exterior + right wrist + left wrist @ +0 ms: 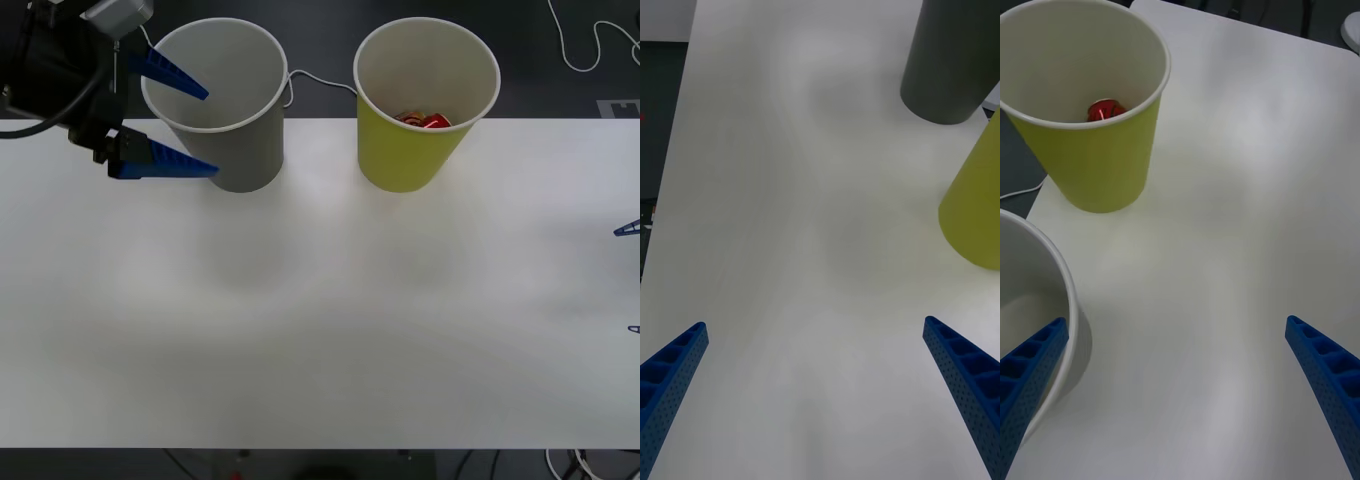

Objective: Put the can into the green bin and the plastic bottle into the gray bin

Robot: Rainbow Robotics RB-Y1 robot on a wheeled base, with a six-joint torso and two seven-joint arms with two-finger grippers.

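Observation:
The red can (426, 121) lies at the bottom of the green bin (410, 160), which stands at the back of the white table (300, 330). The gray bin (245, 150) stands to its left. My left gripper (172, 115) is open beside the gray bin's left side, its upper finger over the rim. In the left wrist view the can (1105, 111) shows inside the green bin (1105, 165), with the gray bin's rim (1066, 289) close by. My right gripper (632, 278) is open at the table's right edge, and its wrist view shows both bins (951, 67) (977, 202) farther off. The plastic bottle is out of view.
A white cable (322, 82) runs behind the two bins, and another cable (580, 45) lies on the dark floor at the back right. The table's front edge (320, 446) runs along the bottom of the front view.

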